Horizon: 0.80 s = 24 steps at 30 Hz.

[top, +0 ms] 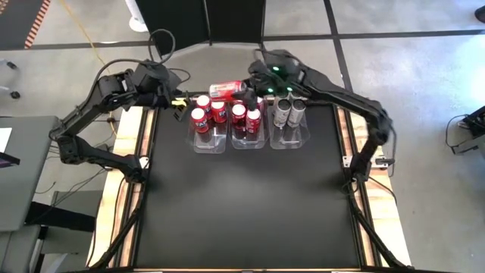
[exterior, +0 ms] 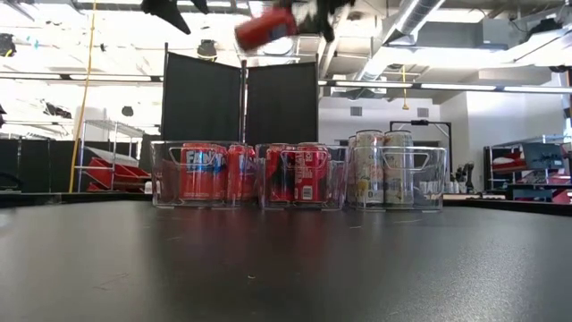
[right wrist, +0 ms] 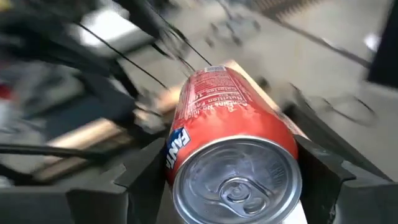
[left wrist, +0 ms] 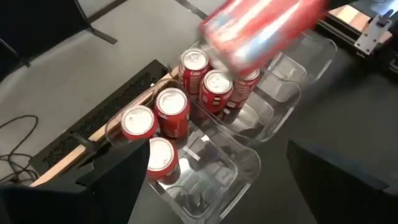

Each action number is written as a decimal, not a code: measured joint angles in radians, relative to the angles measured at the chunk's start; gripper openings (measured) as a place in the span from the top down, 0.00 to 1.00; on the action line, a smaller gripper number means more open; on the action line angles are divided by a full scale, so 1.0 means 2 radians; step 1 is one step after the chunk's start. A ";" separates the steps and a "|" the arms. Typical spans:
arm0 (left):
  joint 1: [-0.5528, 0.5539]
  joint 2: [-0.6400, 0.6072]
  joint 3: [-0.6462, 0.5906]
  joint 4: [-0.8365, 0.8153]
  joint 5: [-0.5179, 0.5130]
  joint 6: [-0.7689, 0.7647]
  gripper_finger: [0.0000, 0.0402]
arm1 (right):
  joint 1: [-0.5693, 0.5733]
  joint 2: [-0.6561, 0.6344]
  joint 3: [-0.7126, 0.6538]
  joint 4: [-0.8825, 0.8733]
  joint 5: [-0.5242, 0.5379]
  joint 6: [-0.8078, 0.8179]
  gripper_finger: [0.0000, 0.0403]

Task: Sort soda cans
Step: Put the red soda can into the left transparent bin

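My right gripper (top: 250,90) is shut on a red soda can (top: 226,89) and holds it high above the far ends of the bins; the low view has that can (exterior: 265,29) well over the row. My left gripper (left wrist: 211,199) hangs open by the left bin's (top: 210,144) far left corner and touches nothing. Three red cans (top: 201,111) stand upright in the left bin. More red cans (top: 247,116) stand in the middle bin, and two silver-grey cans (top: 289,111) in the right bin. My right gripper pinches the red can's body (right wrist: 186,143) between its two fingers (right wrist: 140,177), close to the silver top end (right wrist: 239,180). The fingers come about level from the table's right and lie along the can. The can lies on its side, lifted clear of everything.
Three clear plastic bins sit side by side at the table's far middle; the left bin and right bin (top: 290,140) adjoin the middle one. The black tabletop (top: 250,212) on the near side is bare. Wooden side rails (top: 125,189) edge the table.
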 joint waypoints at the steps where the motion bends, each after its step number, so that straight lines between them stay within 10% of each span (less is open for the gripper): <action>1: 0.000 0.000 0.000 0.001 -0.002 0.000 0.07 | -0.002 0.017 0.019 -0.022 0.013 -0.007 0.29; 14: 0.000 -0.018 -0.111 -0.059 -0.043 0.013 0.07 | 0.028 0.171 0.105 -0.088 0.037 -0.031 0.29; 24: -0.004 -0.022 -0.292 0.156 0.044 0.024 0.07 | 0.033 0.255 0.186 -0.183 0.085 -0.039 0.29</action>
